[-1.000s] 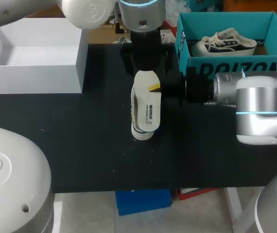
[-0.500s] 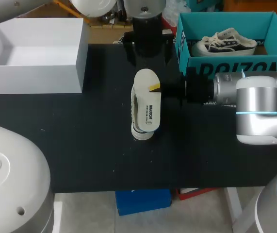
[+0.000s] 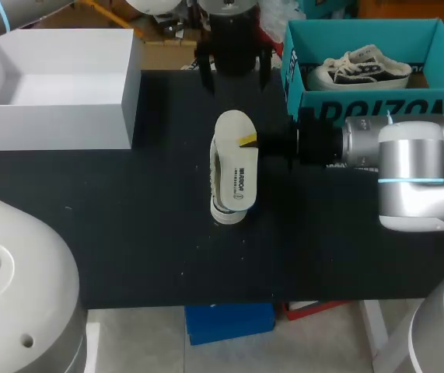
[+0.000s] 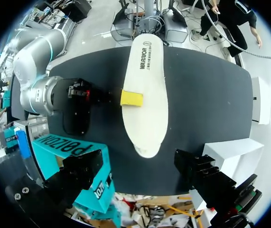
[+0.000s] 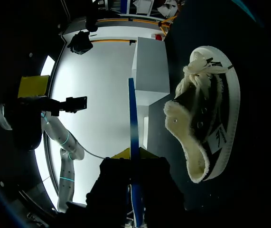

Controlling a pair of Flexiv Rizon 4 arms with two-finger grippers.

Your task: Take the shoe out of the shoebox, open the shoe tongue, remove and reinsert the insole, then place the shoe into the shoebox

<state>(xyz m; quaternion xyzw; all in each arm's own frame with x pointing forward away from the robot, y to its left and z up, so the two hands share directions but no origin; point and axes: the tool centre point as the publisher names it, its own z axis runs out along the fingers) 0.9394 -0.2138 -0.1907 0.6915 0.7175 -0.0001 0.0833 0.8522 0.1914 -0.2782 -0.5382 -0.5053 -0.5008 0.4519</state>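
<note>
A cream insole (image 3: 235, 159) hangs flat over the middle of the black table (image 3: 128, 233), with my right gripper (image 3: 249, 141) shut on its right edge. Under it a black canvas shoe (image 3: 226, 213) stands on its sole, mostly covered in the head view. The right wrist view takes the insole (image 5: 131, 118) edge-on between the fingers, with the shoe (image 5: 206, 123) just beyond. My left gripper (image 3: 233, 68) stands open at the table's far edge, nothing between its fingers. From the left wrist view the insole (image 4: 147, 95) lies well ahead of the left gripper (image 4: 142, 168).
A teal shoebox (image 3: 361, 97) stands at the back right with another shoe (image 3: 360, 68) inside. A large white box (image 3: 58, 116) takes up the back left. Bare black table lies in front of and to the left of the shoe.
My left gripper has drawn back from above the shoe toward the table's far edge. The right arm, insole and shoe have stayed put.
</note>
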